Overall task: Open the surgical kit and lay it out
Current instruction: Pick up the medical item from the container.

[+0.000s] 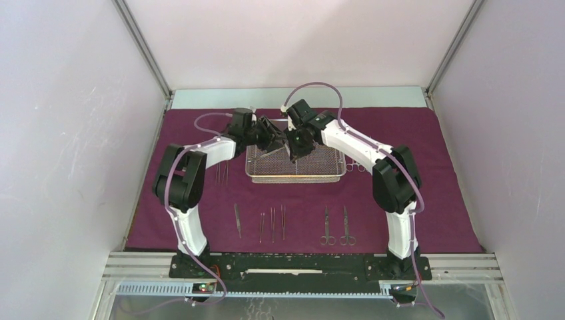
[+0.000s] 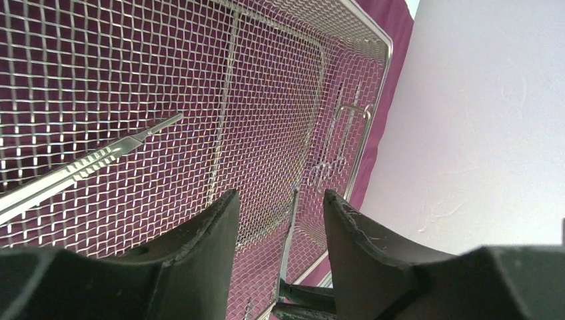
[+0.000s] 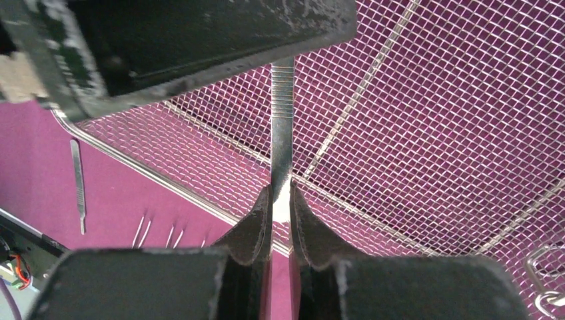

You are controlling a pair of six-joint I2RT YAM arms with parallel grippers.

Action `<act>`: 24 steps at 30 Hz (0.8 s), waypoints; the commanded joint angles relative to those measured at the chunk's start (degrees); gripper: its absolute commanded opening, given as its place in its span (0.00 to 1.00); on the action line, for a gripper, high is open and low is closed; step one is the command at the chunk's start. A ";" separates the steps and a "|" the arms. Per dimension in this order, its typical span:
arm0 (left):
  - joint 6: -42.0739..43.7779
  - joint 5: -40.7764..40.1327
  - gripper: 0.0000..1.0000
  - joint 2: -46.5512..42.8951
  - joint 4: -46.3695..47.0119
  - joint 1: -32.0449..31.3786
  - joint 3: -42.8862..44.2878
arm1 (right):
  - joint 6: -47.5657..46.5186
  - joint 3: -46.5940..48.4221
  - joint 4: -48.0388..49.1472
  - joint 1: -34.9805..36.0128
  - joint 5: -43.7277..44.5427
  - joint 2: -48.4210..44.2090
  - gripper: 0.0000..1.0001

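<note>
Right pincer [image 3: 280, 200] clenched on a slim steel handle [image 3: 282, 120] above the wire-mesh tray [image 1: 320, 167].
The tray rests on the maroon cloth [image 1: 426, 180]. A ribbed flat instrument [image 2: 86, 168] shows against its mesh floor. The left pincer [image 2: 280, 195] is released over the tray, with a finger on each side of the held handle, seen edge-on, and a gap on both sides.
</note>
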 commanded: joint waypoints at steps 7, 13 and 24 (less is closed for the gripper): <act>-1.90 1.24 0.22 1.16 3.99 -1.34 2.72 | 1.12 -0.07 1.46 -0.34 -1.21 -3.97 0.10; -0.80 1.80 0.00 0.87 3.91 -1.30 2.82 | 1.23 -0.15 1.41 -0.31 -0.80 -4.42 0.13; 5.04 2.74 0.00 -1.24 -0.54 -1.22 5.18 | 1.50 -0.68 1.53 -0.18 0.39 -7.11 0.79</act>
